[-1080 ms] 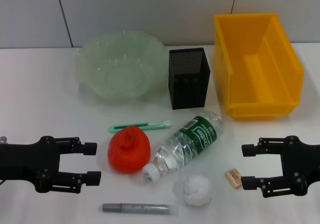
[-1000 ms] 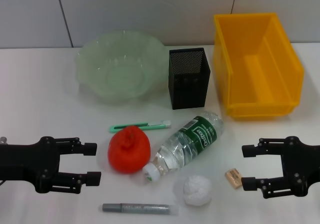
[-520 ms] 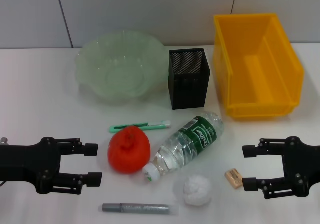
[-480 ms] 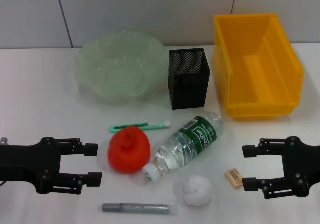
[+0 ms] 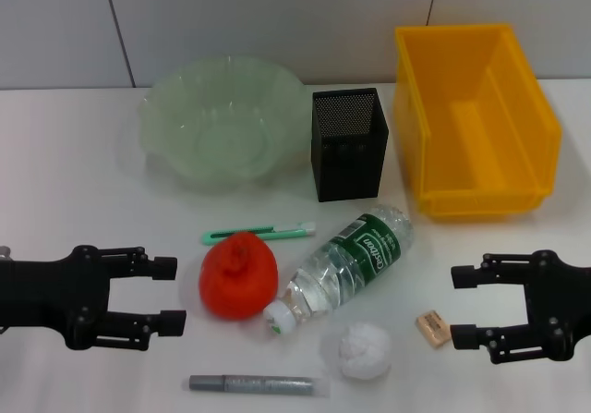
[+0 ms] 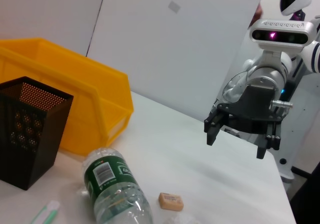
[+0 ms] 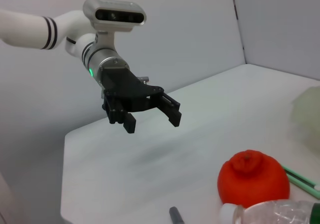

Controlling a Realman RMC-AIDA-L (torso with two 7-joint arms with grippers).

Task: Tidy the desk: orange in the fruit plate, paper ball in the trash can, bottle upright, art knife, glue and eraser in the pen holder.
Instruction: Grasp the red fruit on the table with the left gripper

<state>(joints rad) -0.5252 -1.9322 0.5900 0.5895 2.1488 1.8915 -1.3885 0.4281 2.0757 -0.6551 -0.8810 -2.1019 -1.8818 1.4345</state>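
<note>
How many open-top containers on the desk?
3: fruit plate at back left, pen holder in the middle beside it, trash can at back right. All look empty; none seems hidden.

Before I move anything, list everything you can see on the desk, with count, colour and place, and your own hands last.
fruit plate: 1, pale green glass, back left, nothing in it.
pen holder: 1, black mesh, back centre, between the plate and the bin.
trash can: 1, yellow, back right.
art knife: 1, mint green, lying flat just behind the orange.
orange: 1, red-orange, front centre-left.
bottle: 1, clear with green label, lying on its side, cap toward the orange.
paper ball: 1, white, front, near the bottle cap.
eraser: 1, tan, front right.
glue: 1, grey-silver, lying along the front edge.
desk: 1, white.
left hand: black, open, front left.
right hand: black, open, front right by the eraser.
</note>
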